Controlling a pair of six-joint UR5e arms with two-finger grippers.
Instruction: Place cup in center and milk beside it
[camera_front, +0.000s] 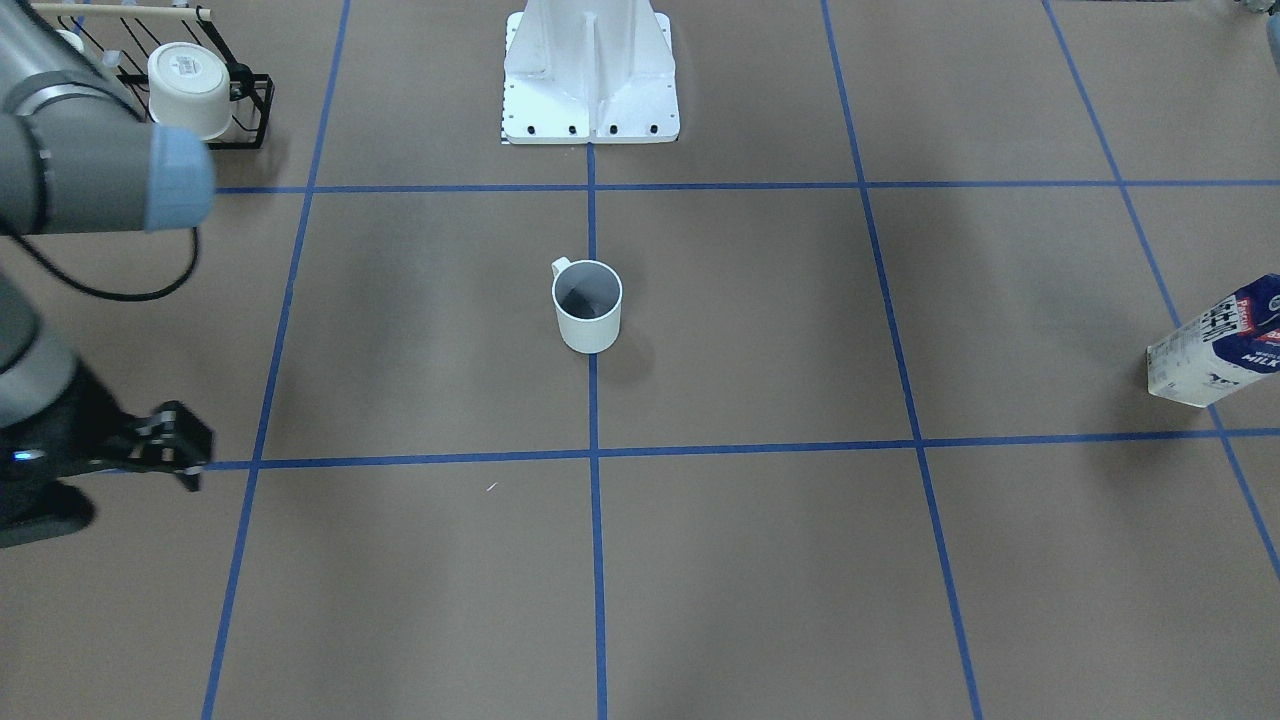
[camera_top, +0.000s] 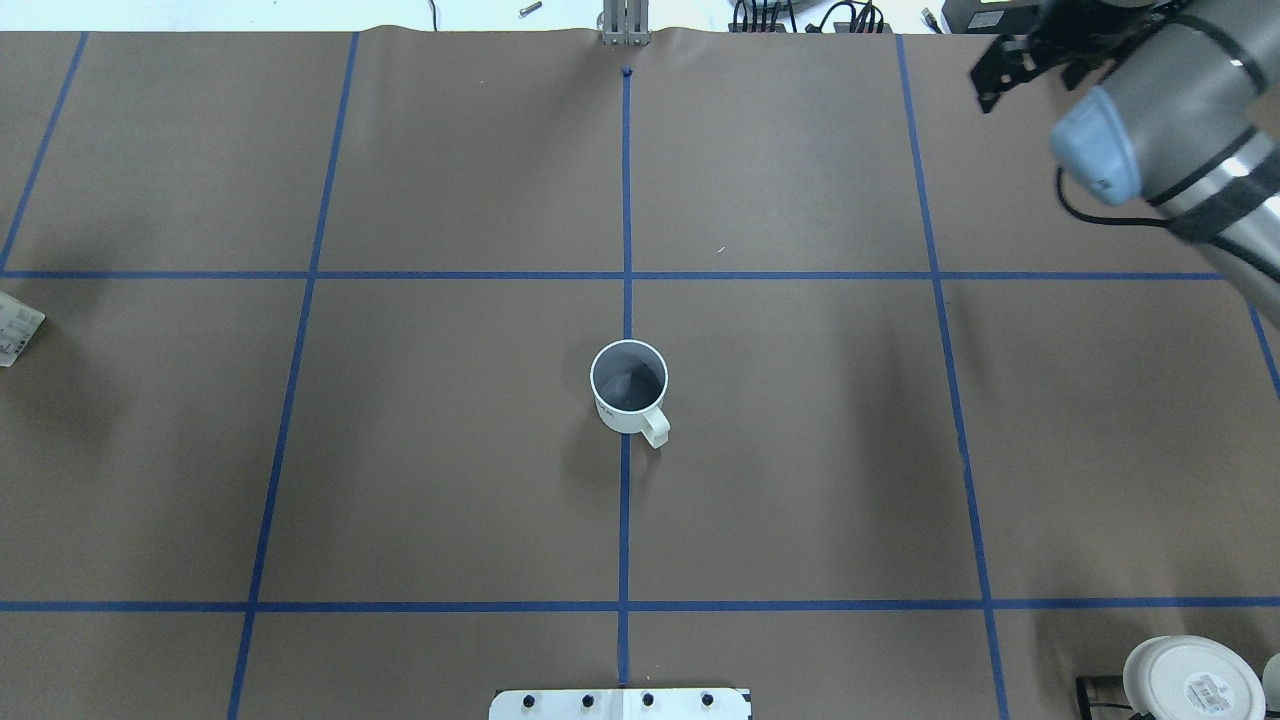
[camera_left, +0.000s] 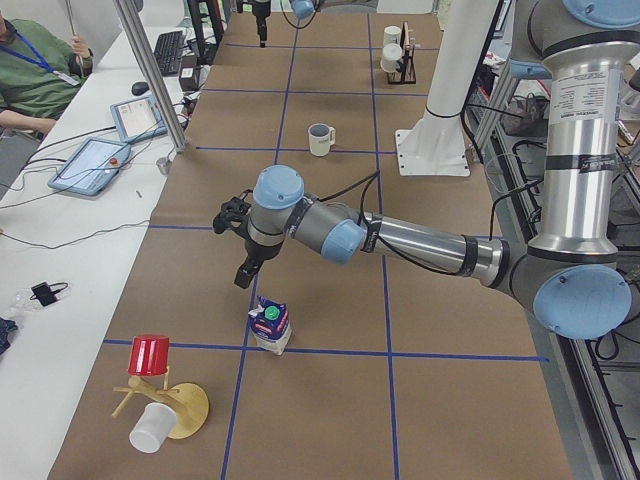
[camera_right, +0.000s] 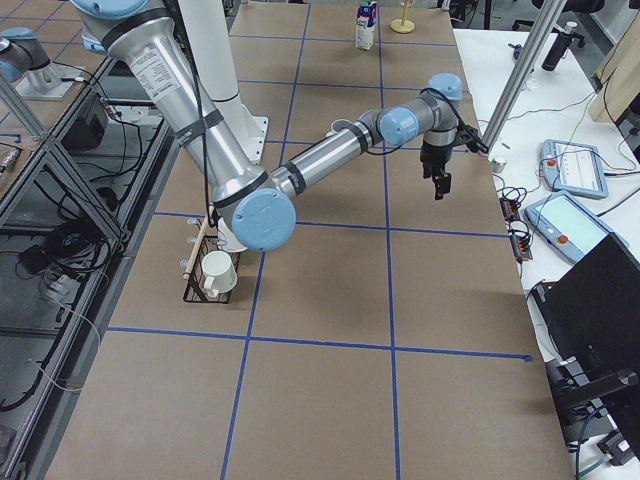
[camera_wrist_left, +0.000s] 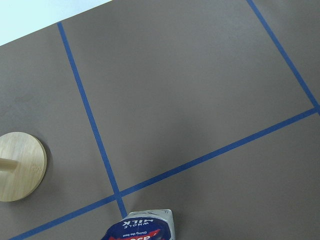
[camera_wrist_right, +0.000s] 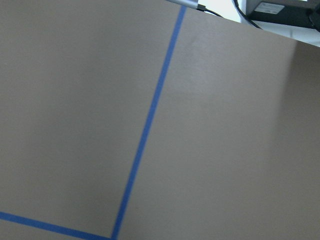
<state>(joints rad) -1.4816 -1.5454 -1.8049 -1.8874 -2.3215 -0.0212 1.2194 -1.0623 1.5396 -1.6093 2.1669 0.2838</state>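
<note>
The milk (camera_left: 271, 332) stands upright, its long axis vertical and the green cap on top, on a blue tape crossing at the end of the worktop (camera_top: 800, 450) on the robot's left. It is well apart from the cup (camera_top: 629, 385), which already sits upright on the tape line in the center. The left pincer (camera_left: 244, 274) hangs near the carton, above it and a little to the cup's side, tips pointing down. In the left wrist view only the carton's top shows, at the bottom edge, so the pincer probably needs to shift over the carton before it descends. It touches nothing, and I cannot tell whether it is released or clenched. The right pincer (camera_front: 180, 450) is well apart at the opposite end, empty, its opening unclear; the left arm is much the nearer.
</note>
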